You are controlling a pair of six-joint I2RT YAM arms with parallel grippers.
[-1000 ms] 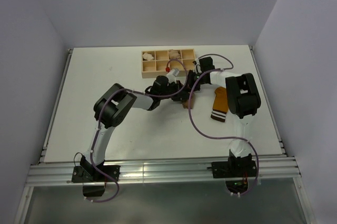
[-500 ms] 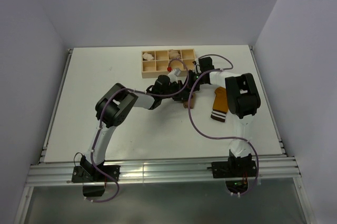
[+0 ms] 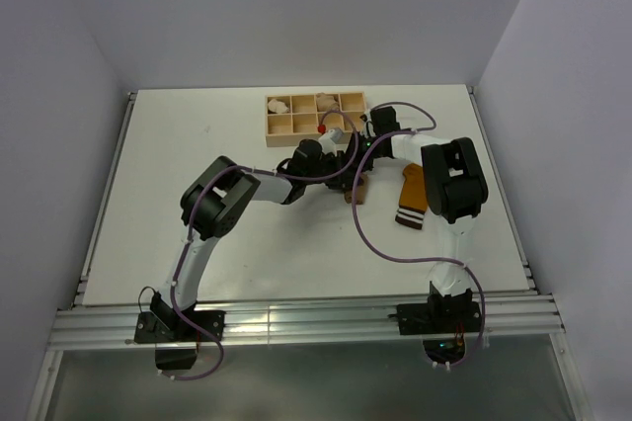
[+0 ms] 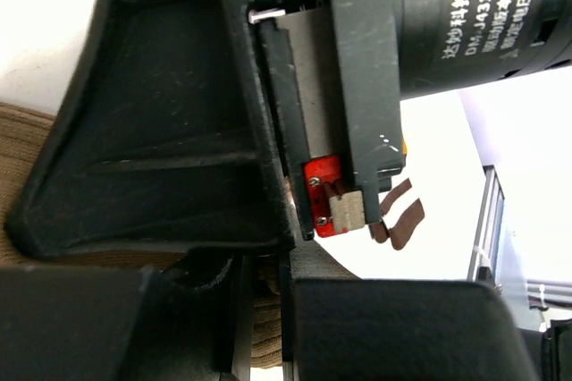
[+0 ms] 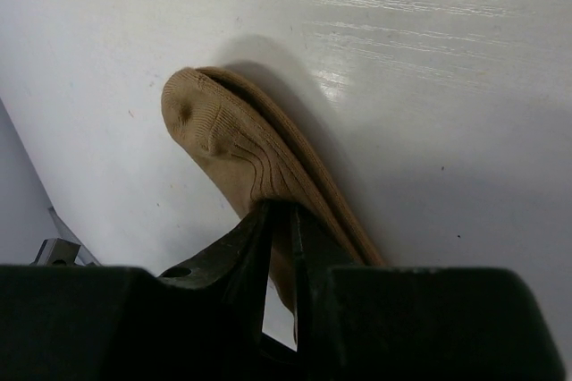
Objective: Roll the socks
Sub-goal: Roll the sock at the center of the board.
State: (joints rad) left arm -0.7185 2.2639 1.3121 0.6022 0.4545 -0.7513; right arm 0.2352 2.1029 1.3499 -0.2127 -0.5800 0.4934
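The tan sock (image 5: 232,153) is clamped by both hands.
The left hand (image 4: 264,283) is edged slightly farther, against the right hand (image 5: 279,220); rolling is judged barely begun.

Top view: bright, even, soft light. The white table (image 3: 197,164) sits near full white and the walls read grey-lilac. Shadows under the arms are faint. One bright streak of glare on the metal rail (image 3: 296,314).

Left wrist: far too close. A dark housing (image 4: 179,113) fills the frame, underexposed, with little detail. The table behind is blown out. White lettering (image 4: 465,14) is sharp. A brown patch (image 4: 22,148) at the left edge is dim and soft, seemingly fabric.

Right wrist: streaky glare on the table, upper right. The tan sock (image 5: 232,148) is sharp with clear ribbing, and its soft shadow falls up and right. The right gripper (image 5: 281,220) is black and blurred.
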